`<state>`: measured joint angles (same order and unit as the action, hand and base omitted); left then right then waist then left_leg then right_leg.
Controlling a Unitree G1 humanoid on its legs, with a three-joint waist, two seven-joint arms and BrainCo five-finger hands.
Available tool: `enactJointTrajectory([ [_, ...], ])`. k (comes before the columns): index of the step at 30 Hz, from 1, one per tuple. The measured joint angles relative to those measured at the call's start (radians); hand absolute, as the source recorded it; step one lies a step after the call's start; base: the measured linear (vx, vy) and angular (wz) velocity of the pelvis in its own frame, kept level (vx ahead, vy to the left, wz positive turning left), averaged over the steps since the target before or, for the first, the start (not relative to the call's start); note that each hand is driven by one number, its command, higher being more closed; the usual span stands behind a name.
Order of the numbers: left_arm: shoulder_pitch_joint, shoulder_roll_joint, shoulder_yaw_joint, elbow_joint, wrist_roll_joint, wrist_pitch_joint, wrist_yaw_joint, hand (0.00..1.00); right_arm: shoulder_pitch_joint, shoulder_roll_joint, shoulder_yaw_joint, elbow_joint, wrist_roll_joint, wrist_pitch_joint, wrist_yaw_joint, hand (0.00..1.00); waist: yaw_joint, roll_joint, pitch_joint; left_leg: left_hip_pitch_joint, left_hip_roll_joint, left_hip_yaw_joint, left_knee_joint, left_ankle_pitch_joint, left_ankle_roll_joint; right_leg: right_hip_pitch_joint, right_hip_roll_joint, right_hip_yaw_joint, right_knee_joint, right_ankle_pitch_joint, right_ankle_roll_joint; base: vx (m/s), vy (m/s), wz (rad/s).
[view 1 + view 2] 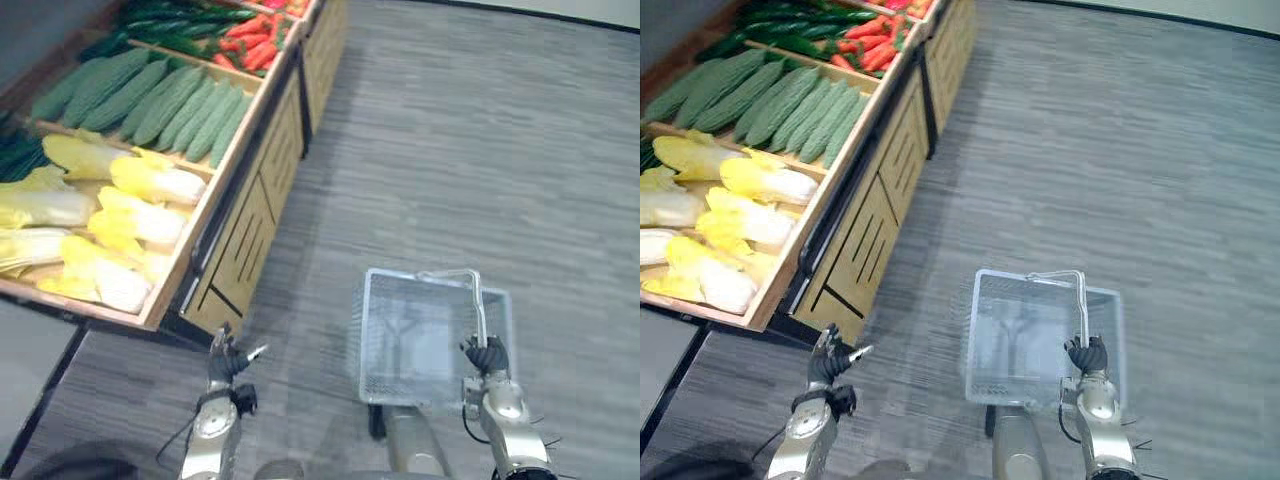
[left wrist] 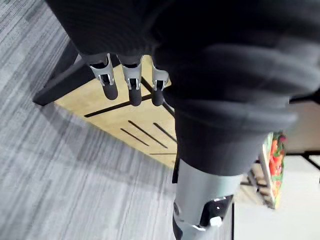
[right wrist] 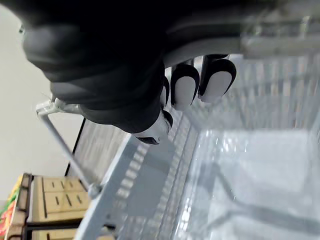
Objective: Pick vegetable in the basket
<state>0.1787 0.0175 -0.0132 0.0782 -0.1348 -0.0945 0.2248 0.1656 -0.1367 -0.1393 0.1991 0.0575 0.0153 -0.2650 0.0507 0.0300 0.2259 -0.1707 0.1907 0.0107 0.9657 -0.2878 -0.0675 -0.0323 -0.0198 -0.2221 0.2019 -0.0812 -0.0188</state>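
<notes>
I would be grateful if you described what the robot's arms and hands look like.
The left arm and right arm are smooth silver-grey tubes. The left hand and right hand each wear a dark ribbed cover over back and wrist, with slim silver fingers ending in rounded dark tips.

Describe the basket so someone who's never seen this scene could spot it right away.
To the right of the long wooden vegetable stand, over the grey floor, hangs the basket, its thin metal handle gripped by the robot's right hand. It is the one translucent pale grey plastic thing here, and it is empty, unlike the stand's full compartments.
</notes>
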Motion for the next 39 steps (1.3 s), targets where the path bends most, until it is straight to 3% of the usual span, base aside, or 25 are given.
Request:
enactJointTrajectory([
  [2, -0.002, 0.0, 0.002, -0.056, 0.018, -0.01, 0.004, 0.0, -0.011, -0.004, -0.049, -0.011, 0.014, -0.021, -0.016, 1.0, 0.017, 0.003, -0.003, -0.076, -0.007, 0.088, -0.107, -0.02, 0.023, 0.05, -0.001, -0.028, -0.048, -0.004, 0.007, 0.34, -0.043, 0.4],
  [3, -0.002, 0.002, 0.008, -0.089, 0.037, -0.021, 0.02, 0.0, -0.023, -0.013, -0.092, -0.004, 0.023, -0.035, -0.021, 1.0, 0.02, 0.013, -0.005, -0.122, -0.018, 0.156, -0.276, -0.008, 0.021, 0.08, -0.003, -0.046, -0.067, -0.017, 0.024, 0.31, 0.035, 0.3],
  [4, -0.001, 0.003, 0.008, -0.095, 0.041, -0.021, 0.022, 0.0, -0.025, -0.015, -0.1, -0.003, 0.024, -0.037, -0.021, 1.0, 0.02, 0.02, -0.009, -0.128, -0.017, 0.179, -0.317, 0.011, 0.019, 0.086, -0.002, -0.053, -0.066, -0.023, 0.031, 0.3, 0.054, 0.43],
  [5, 0.008, 0.007, 0.006, -0.119, 0.065, -0.021, 0.031, 0.0, -0.021, -0.034, -0.123, 0.016, 0.03, -0.051, -0.022, 1.0, 0.018, 0.031, -0.016, -0.129, -0.014, 0.287, -0.437, 0.121, 0.107, 0.115, 0.004, -0.069, -0.06, -0.059, 0.056, 0.33, 0.096, 0.65],
  [6, 0.012, 0.02, 0.006, -0.131, 0.093, -0.022, 0.043, 0.0, -0.011, -0.029, -0.132, 0.059, 0.033, -0.051, -0.023, 1.0, 0.015, -0.005, -0.029, -0.09, -0.038, 0.335, -0.486, 0.112, 0.125, 0.131, -0.034, -0.088, -0.051, -0.087, 0.067, 0.33, 0.107, 0.69],
  [7, 0.012, 0.024, 0.007, -0.142, 0.112, -0.022, 0.046, 0.0, -0.003, -0.026, -0.138, 0.076, 0.033, -0.051, -0.023, 1.0, 0.018, -0.022, -0.039, -0.077, -0.056, 0.349, -0.513, 0.109, 0.134, 0.131, -0.049, -0.093, -0.045, -0.101, 0.076, 0.39, 0.127, 0.62],
  [8, 0.03, 0.026, 0.017, -0.173, 0.144, -0.023, 0.055, 0.0, -0.002, -0.024, -0.139, 0.111, 0.032, -0.053, -0.022, 1.0, 0.022, -0.042, -0.048, -0.067, -0.093, 0.337, -0.54, 0.103, 0.143, 0.132, -0.074, -0.106, -0.029, -0.124, 0.088, 0.3, 0.09, 0.46],
  [10, 0.048, 0.025, 0.027, -0.197, 0.183, -0.023, 0.073, 0.0, -0.019, -0.027, -0.139, 0.163, 0.03, -0.055, -0.018, 1.0, 0.02, -0.049, -0.05, -0.044, -0.144, 0.316, -0.565, 0.084, 0.159, 0.13, -0.115, -0.108, 0.037, -0.159, 0.108, 0.3, 0.078, 0.57],
  [12, 0.061, 0.024, 0.026, -0.214, 0.231, -0.02, 0.095, 0.0, -0.036, -0.031, -0.137, 0.258, 0.014, -0.046, -0.014, 1.0, 0.019, -0.041, -0.047, 0.01, -0.182, 0.279, -0.601, 0.071, 0.168, 0.092, -0.162, -0.098, 0.237, -0.166, 0.12, 0.31, 0.09, 0.67],
  [13, 0.076, 0.033, 0.026, -0.258, 0.269, -0.018, 0.108, 0.0, -0.032, -0.025, -0.135, 0.284, 0.007, -0.034, -0.012, 1.0, 0.017, -0.042, -0.047, 0.044, -0.207, 0.24, -0.616, 0.061, 0.171, 0.036, -0.192, -0.059, 0.419, -0.142, 0.117, 0.29, 0.068, 0.73],
  [14, 0.078, 0.039, 0.025, -0.278, 0.288, -0.018, 0.112, 0.0, -0.026, -0.024, -0.134, 0.297, 0.004, -0.031, -0.011, 1.0, 0.014, -0.043, -0.045, 0.058, -0.216, 0.212, -0.619, 0.056, 0.177, 0.0, -0.199, -0.027, 0.514, -0.113, 0.117, 0.3, -0.006, 1.24],
  [15, 0.072, 0.048, 0.02, -0.307, 0.334, -0.019, 0.129, 0.0, 0.006, -0.019, -0.134, 0.315, 0.001, -0.015, -0.002, 1.0, 0.002, -0.044, -0.044, 0.084, -0.224, 0.15, -0.618, 0.038, 0.191, -0.073, -0.175, 0.072, 0.654, -0.156, 0.09, 0.31, -0.068, 1.17],
  [16, 0.073, 0.048, 0.021, -0.313, 0.35, -0.018, 0.133, 0.0, 0.015, -0.014, -0.134, 0.317, 0.001, -0.009, 0.003, 1.0, -0.001, -0.044, -0.044, 0.094, -0.224, 0.129, -0.619, 0.03, 0.194, -0.1, -0.157, 0.107, 0.671, -0.171, 0.076, 0.31, -0.083, 1.26],
  [19, 0.076, 0.043, 0.01, -0.323, 0.408, -0.001, 0.172, 0.0, 0.037, 0.004, -0.14, 0.279, 0.012, -0.016, 0.006, 1.0, -0.01, -0.043, -0.044, 0.142, -0.219, 0.028, -0.616, 0.005, 0.168, -0.212, -0.051, 0.283, 0.581, -0.224, 0.072, 0.3, -0.113, 0.86],
  [21, 0.055, 0.04, -0.019, -0.323, 0.425, 0.003, 0.175, 0.0, 0.071, 0.023, -0.136, 0.251, 0.013, -0.037, 0.008, 1.0, -0.01, -0.047, -0.044, 0.16, -0.202, -0.067, -0.59, -0.017, 0.132, -0.26, 0.026, 0.421, 0.42, -0.213, 0.079, 0.41, -0.247, 1.47],
  [22, 0.053, 0.04, -0.026, -0.323, 0.426, 0.003, 0.175, 0.0, 0.079, 0.025, -0.136, 0.243, 0.013, -0.042, 0.008, 1.0, -0.011, -0.053, -0.045, 0.16, -0.202, -0.084, -0.573, -0.028, 0.114, -0.262, 0.026, 0.434, 0.371, -0.197, 0.083, 0.41, -0.299, 1.64],
  [23, 0.046, 0.045, -0.033, -0.325, 0.426, 0.003, 0.174, 0.0, 0.09, 0.029, -0.133, 0.239, 0.017, -0.049, 0.007, 1.0, -0.01, -0.087, -0.043, 0.159, -0.217, -0.106, -0.534, -0.06, 0.08, -0.249, -0.001, 0.446, 0.262, -0.077, 0.071, 0.3, -0.302, 1.36],
  [24, 0.035, 0.037, -0.035, -0.31, 0.426, 0.007, 0.173, 0.0, 0.095, 0.016, -0.129, 0.248, 0.03, -0.049, 0.008, 1.0, -0.009, -0.073, -0.038, 0.154, -0.203, -0.143, -0.501, -0.094, 0.061, -0.246, -0.001, 0.407, 0.299, -0.072, 0.118, 0.28, -0.301, 1.3],
  [27, 0.029, 0.02, -0.07, -0.311, 0.426, 0.009, 0.166, 0.0, 0.094, 0.007, -0.12, 0.245, 0.054, -0.048, 0.012, 1.0, 0.02, -0.04, -0.054, 0.143, -0.15, -0.203, -0.543, -0.061, 0.014, -0.237, 0.001, 0.291, 0.295, -0.099, 0.077, 0.24, -0.288, 0.98],
  [29, 0.018, 0.017, -0.072, -0.309, 0.424, 0.009, 0.165, 0.0, 0.106, 0.009, -0.139, 0.251, 0.064, -0.045, 0.008, 1.0, 0.018, -0.039, -0.054, 0.147, -0.122, -0.185, -0.609, -0.016, -0.012, -0.224, -0.011, 0.233, 0.281, -0.098, 0.06, 0.12, -0.256, 0.98],
  [31, -0.01, 0.023, -0.073, -0.284, 0.422, 0.009, 0.154, 0.0, 0.13, 0.003, -0.143, 0.253, 0.071, -0.045, 0.009, 1.0, 0.01, -0.044, -0.052, 0.15, -0.105, -0.131, -0.655, 0.025, -0.013, -0.201, -0.028, 0.183, 0.263, -0.096, 0.049, 0.02, -0.179, 0.84],
  [32, -0.034, 0.03, -0.076, -0.262, 0.421, 0.009, 0.145, 0.0, 0.143, 0.003, -0.143, 0.253, 0.072, -0.045, 0.012, 1.0, 0.004, -0.045, -0.052, 0.152, -0.092, -0.066, -0.673, 0.036, 0.003, -0.185, -0.037, 0.157, 0.251, -0.096, 0.044, -0.06, -0.103, 0.72],
  [34, -0.07, 0.051, -0.077, -0.241, 0.421, 0.009, 0.144, 0.0, 0.141, 0.012, -0.142, 0.257, 0.078, -0.045, 0.015, 1.0, -0.011, -0.05, -0.052, 0.15, -0.071, 0.034, -0.704, 0.047, -0.001, -0.182, -0.049, 0.128, 0.236, -0.097, 0.042, -0.11, -0.062, 0.47],
  [39, -0.157, 0.126, -0.079, -0.102, 0.42, 0.012, 0.127, 0.0, 0.129, 0.024, -0.116, 0.28, 0.079, -0.046, 0.052, 1.0, -0.014, -0.066, -0.072, 0.16, -0.07, 0.082, -0.792, 0.101, -0.012, -0.181, -0.042, 0.148, 0.153, -0.043, 0.035, -0.12, -0.003, -0.06],
])
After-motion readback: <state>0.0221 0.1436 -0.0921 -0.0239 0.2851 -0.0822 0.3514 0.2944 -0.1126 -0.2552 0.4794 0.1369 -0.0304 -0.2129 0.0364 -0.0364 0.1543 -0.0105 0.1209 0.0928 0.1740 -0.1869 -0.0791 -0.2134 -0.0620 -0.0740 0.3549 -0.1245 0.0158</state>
